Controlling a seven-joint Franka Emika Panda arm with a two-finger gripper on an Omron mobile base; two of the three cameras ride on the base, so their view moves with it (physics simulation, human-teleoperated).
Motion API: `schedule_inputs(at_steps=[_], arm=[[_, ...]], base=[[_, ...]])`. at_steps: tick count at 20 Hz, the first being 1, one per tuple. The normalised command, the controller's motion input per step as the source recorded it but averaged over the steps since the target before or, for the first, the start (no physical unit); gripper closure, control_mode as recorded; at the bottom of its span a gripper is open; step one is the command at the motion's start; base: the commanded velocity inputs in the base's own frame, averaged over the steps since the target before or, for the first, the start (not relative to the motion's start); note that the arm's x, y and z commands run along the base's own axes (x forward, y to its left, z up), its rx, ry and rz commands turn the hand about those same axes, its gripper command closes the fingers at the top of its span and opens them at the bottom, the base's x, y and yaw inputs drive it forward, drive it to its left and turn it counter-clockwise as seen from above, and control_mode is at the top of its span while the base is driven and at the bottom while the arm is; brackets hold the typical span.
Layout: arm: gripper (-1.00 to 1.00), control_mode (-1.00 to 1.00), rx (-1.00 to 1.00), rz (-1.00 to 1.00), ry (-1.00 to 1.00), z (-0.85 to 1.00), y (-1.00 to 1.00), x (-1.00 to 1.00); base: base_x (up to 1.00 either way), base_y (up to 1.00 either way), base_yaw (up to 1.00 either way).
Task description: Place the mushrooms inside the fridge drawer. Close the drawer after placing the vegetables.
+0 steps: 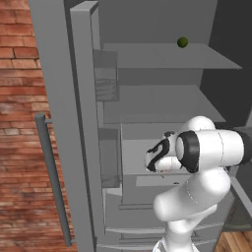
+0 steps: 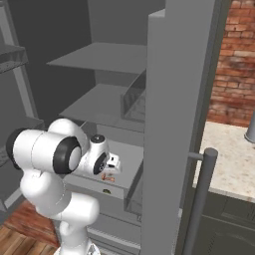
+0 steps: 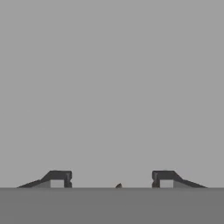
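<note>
Fridge door (image 2: 174,124) stands open, its bar handle (image 2: 199,199) toward the camera. Fridge drawer (image 2: 127,164) is pulled out below the flat shelves (image 1: 162,106). A reddish-brown mushroom (image 2: 106,177) lies on the drawer floor, beneath the hand; the second mushroom cannot be made out. The arm's bulky white joints block much of the drawer in the left base view. Pincer (image 3: 112,180) wide, holding nothing, tips apart over plain grey. Small green ball (image 1: 182,43) on the top shelf.

We view the open fridge (image 1: 162,98) from behind the arm, left and right; the hand view faces a close grey surface.
</note>
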Motion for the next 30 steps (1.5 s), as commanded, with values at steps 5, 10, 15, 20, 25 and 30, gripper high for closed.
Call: schedule_inputs(at_steps=[5, 10, 15, 20, 25, 30], arm=[[-1.00, -1.00, -0.03, 0.00, -0.04, 0.74, 0.08, 0.00], [-1.00, -1.00, -0.04, 0.00, -0.18, 0.96, 0.24, -0.37], [-1.00, -1.00, -0.07, 0.01, -0.05, 0.67, 0.47, -0.76], [-1.00, -1.00, -0.06, 0.04, 0.01, 0.39, 0.54, -0.72], [-1.00, -1.00, -0.08, 0.04, 0.12, 0.14, 0.58, -0.37], [-1.00, -1.00, -0.10, 0.03, 0.22, -0.12, 0.57, -0.01]], base=[[0.00, 0.00, 0.00], [0.00, 0.00, 0.00], [0.00, 0.00, 0.00], [0.00, 0.00, 0.00], [0.00, 0.00, 0.00], [0.00, 0.00, 0.00]])
